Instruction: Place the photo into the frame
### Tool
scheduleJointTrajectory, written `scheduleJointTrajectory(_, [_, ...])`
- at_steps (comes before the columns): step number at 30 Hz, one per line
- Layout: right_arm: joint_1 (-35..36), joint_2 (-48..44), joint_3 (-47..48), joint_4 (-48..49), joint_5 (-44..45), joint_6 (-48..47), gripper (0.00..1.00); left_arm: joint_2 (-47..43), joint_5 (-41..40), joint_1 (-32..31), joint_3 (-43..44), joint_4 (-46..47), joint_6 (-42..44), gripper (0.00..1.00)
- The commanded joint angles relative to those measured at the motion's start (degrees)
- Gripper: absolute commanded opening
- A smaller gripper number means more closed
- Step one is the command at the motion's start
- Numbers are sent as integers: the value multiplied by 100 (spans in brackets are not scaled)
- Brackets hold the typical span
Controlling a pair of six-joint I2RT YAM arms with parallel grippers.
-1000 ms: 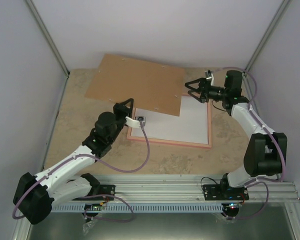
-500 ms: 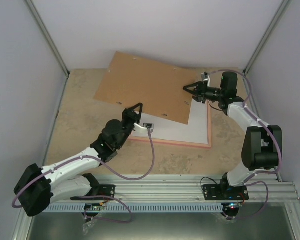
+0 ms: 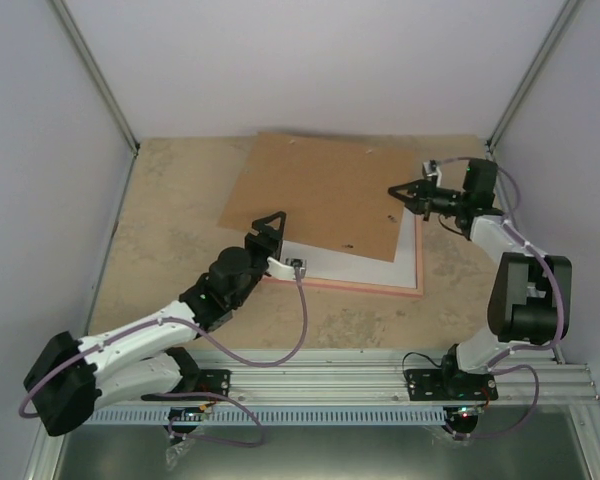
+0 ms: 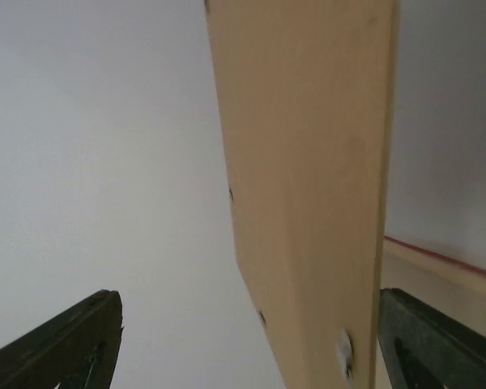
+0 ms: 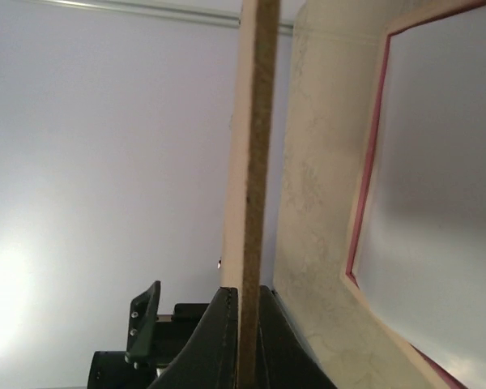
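The pink frame point(image 3: 342, 286) lies flat on the table, right of centre. Inside it lies the photo point(image 3: 365, 265), plain white back up. A brown board point(image 3: 320, 195) hangs tilted over the frame's far half. My right gripper point(image 3: 396, 190) is shut on the board's right edge; in the right wrist view the gripper point(image 5: 247, 320) pinches the board point(image 5: 255, 121) edge-on, beside the frame point(image 5: 363, 203) and photo point(image 5: 441, 162). My left gripper point(image 3: 270, 232) is open at the board's near-left edge. In the left wrist view the board point(image 4: 308, 162) stands between its spread fingers point(image 4: 73, 344).
Sandy tabletop point(image 3: 170, 220) stretches left of the board. Pale walls point(image 3: 310, 60) close in the back and both sides. A metal rail point(image 3: 380, 375) with the arm bases runs along the near edge.
The board has swung right over the frame. My right gripper has shut on its right edge. My left gripper, shut on the board before, has opened.
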Motion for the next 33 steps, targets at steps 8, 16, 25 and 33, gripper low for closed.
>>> scheduleJointTrajectory(8, [-805, 276, 1338, -4703, -901, -5209, 1, -880, 437, 203, 1289, -3733, -4749, 86])
scheduleJointTrajectory(16, [-1060, 542, 1252, -4792, -1031, -5304, 1, -729, 1110, 573, 1457, -3955, -5790, 83])
scheduleJointTrajectory(25, [-1058, 1058, 1194, -4724, -807, -5189, 1, -614, 1084, 575, 1403, -3844, -5751, 82])
scheduleJointTrajectory(33, [-1058, 1680, 1492, -5117, -658, -5629, 0, -583, 1046, 577, 1398, -3849, -5674, 81])
